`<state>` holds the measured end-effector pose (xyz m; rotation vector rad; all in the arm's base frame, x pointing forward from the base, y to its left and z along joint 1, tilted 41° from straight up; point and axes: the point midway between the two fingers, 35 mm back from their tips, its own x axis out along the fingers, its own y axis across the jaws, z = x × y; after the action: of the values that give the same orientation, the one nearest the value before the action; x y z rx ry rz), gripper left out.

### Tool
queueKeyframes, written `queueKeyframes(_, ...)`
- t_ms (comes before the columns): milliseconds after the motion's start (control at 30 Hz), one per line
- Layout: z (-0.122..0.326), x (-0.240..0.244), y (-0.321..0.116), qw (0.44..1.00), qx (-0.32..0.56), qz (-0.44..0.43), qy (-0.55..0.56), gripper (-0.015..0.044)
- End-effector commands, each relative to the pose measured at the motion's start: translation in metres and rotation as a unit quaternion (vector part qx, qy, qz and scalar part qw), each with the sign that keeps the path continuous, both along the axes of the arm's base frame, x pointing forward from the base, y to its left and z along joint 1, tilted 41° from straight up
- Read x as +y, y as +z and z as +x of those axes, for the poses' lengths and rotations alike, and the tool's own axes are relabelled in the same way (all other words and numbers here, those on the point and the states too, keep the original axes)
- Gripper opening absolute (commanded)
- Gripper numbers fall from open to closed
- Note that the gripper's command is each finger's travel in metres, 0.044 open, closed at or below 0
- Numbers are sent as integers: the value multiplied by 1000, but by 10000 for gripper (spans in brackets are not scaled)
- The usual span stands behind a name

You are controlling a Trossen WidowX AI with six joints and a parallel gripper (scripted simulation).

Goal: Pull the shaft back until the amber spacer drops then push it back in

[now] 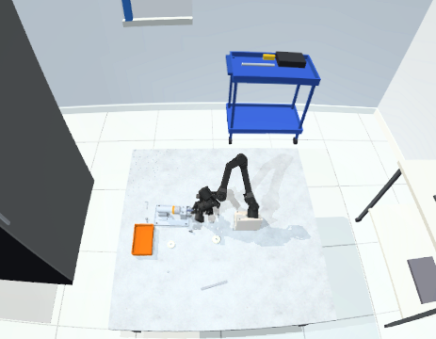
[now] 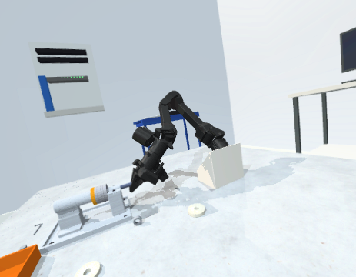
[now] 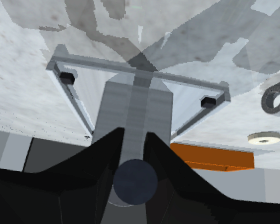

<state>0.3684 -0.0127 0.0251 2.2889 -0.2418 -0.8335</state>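
The amber spacer (image 1: 173,210) (image 2: 94,196) is in line with the shaft, between the big pale housing block (image 1: 164,210) (image 2: 71,202) and a stack of grey spacers (image 2: 102,192). The shaft (image 2: 125,185) (image 3: 135,181) passes through the smaller upright block (image 2: 116,201) (image 3: 139,107), and its dark round end faces the wrist camera. My gripper (image 1: 194,211) (image 2: 131,187) (image 3: 135,136) is shut on the shaft's outer end, just outside the upright block. The shaft inside the spacers and housing is hidden.
The fixture stands on a base plate (image 2: 94,229). An orange tray (image 1: 143,240) (image 2: 21,261) is near its housing end. A grey ring (image 2: 138,221) (image 3: 276,100) and cream rings (image 2: 196,210) (image 2: 88,269) lie on the table. A grey bar (image 1: 214,285) lies farther off.
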Motion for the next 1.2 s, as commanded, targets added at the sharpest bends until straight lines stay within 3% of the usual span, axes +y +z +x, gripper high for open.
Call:
queueKeyframes(0, -2, 0, -1, 1000, 3, -1, 0, 0)
queueKeyframes(1167, -3, 0, 0, 1000, 0, 0, 0, 0)
